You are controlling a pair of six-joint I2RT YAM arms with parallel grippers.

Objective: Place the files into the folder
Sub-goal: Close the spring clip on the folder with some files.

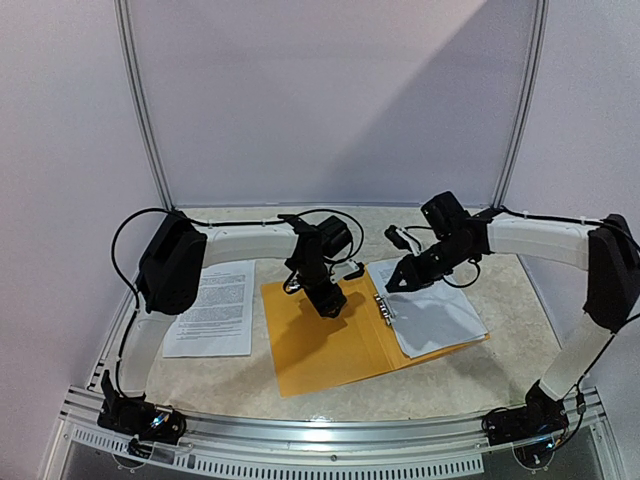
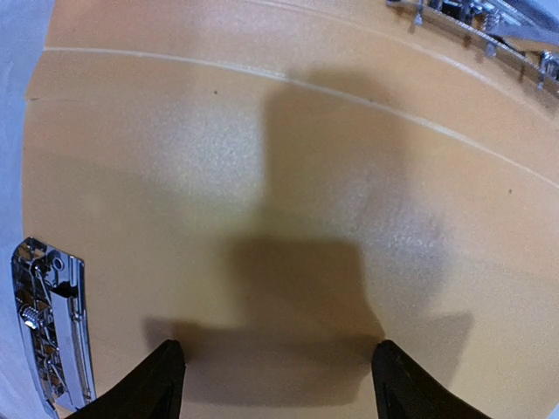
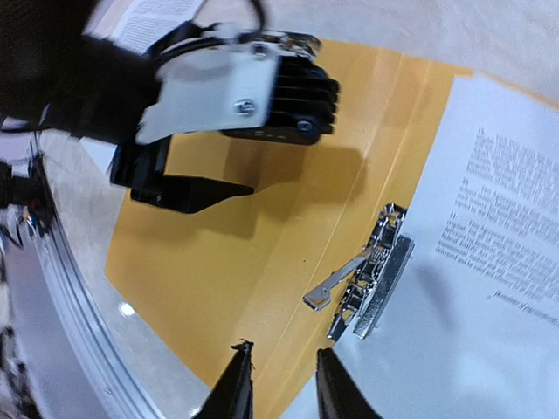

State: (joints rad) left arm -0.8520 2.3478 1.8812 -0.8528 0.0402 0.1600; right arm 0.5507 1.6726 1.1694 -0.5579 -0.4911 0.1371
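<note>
A: Nearest the lens, the left gripper's [image 2: 278, 371] two black fingers [image 2: 162, 384] are standing spread wide, with nothing between them. They are over the left flap of the flat orange-yellow plastic folder [image 2: 262, 175]. I cannot tell whether the tips are touching the flap or hanging just above it.

B: Noted. The folder is lying open on the speckled beige table [image 1: 420, 395], between the two arms. The right gripper [image 3: 279, 388] is hovering above the spine, just beside the shiny metal spring clip [image 3: 371, 279]. Its fingers are drawn close with a narrow gap and are pinching nothing.

A: Files: one white printed paper sheet [image 1: 435, 320] is lying on the right flap with its edge at the clip. I cannot tell whether it is clamped. A second white printed sheet [image 1: 215, 305] is lying on the table left of the folder, partly under the left arm, so the task is looking unfinished.

B: Risks, as I am judging them:
- The clip lever is sticking up, so a descending right gripper could snag it or drag the loose sheet askew.
- With no weight on the left flap, the folder could slide.
- The floppy outer sheet could buckle when pinched flat off the table.
</note>
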